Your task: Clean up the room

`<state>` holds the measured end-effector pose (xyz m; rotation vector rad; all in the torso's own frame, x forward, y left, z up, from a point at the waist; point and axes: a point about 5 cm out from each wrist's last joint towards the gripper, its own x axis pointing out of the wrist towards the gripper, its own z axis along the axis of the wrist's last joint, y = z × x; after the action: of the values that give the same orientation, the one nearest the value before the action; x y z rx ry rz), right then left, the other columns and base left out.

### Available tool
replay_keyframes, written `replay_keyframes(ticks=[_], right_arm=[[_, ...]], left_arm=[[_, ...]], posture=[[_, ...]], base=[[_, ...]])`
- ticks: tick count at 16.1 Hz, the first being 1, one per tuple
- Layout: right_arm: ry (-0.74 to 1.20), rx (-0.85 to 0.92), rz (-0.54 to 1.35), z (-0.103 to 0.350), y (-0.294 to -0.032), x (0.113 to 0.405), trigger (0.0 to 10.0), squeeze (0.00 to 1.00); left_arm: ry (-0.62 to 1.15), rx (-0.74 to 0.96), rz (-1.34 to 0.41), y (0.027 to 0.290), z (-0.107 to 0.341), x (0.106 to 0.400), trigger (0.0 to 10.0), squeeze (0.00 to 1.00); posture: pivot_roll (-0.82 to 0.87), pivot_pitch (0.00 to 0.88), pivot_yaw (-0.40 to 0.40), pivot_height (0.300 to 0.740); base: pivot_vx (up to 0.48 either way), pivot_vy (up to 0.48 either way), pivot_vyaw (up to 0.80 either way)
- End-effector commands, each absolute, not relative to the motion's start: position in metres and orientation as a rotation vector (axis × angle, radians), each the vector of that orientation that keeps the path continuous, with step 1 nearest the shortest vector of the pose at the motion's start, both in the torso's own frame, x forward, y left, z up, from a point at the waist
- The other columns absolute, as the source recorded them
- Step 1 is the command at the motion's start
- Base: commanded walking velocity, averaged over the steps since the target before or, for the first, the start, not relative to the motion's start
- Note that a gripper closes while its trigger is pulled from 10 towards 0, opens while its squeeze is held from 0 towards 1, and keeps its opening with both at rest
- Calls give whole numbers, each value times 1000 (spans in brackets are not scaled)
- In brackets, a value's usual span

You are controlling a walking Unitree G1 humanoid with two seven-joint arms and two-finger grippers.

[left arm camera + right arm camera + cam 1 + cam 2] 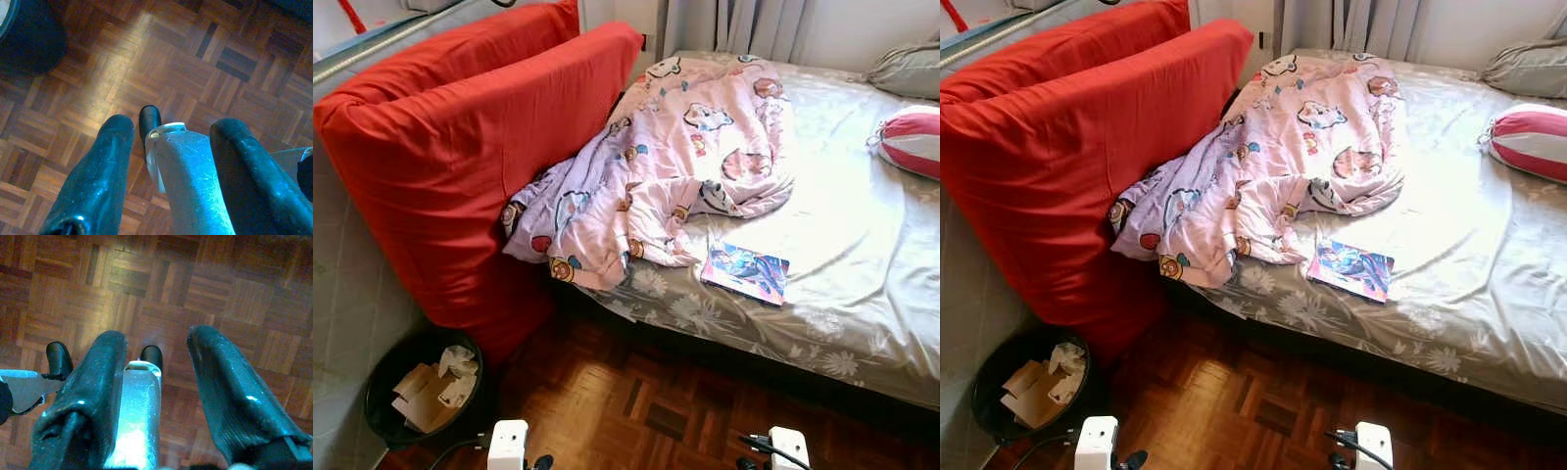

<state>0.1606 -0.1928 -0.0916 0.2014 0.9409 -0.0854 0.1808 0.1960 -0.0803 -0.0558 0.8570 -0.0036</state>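
Nearest the camera, at the bottom edge of the head views, hang the two arms over bare parquet floor (636, 401): the left gripper (171, 142) points down at the wood with its two black fingers (105, 161) spread apart and nothing between them but the robot's own silver leg and black foot below, and the right gripper (156, 357) hangs the same way, fingers (220, 377) apart and empty. At far left a round black waste bin (382, 377) stands on the floor against the pale wall, holding crumpled paper and pieces of cardboard; it sits just beside the lower corner of a big red cushion (460, 166) that leans upright between the wall and the bed. To the right of the cushion a pink cartoon-print blanket (675, 166) lies bunched on the bed (862, 294), one end spilling over the near edge of the mattress and touching the cushion. Just right of that heap, a colourful book (745, 272) lies flat on the grey flowered sheet, close to the near edge. Further right a pink-and-white striped pillow (911, 142) rests near the far side, with a grey pillow (906, 69) behind it. The strip of floor along the bed's near edge lies open from the bin rightward.
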Motion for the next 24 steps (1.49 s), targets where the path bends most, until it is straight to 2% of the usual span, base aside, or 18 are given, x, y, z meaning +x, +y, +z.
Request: replay_keyframes(ticks=[1,24], right_arm=[[932,248,-277,-77,-270,152,10000,0],[928,258,-300,-78,-269,150,10000,0]], left_arm=[[1002,-56,174,250,-91,131,10000,0],[996,-51,171,252,-90,130,10000,0]], posture=[[14,0,3,740],[-8,0,13,740]], base=[[0,0,0],[0,0,0]])
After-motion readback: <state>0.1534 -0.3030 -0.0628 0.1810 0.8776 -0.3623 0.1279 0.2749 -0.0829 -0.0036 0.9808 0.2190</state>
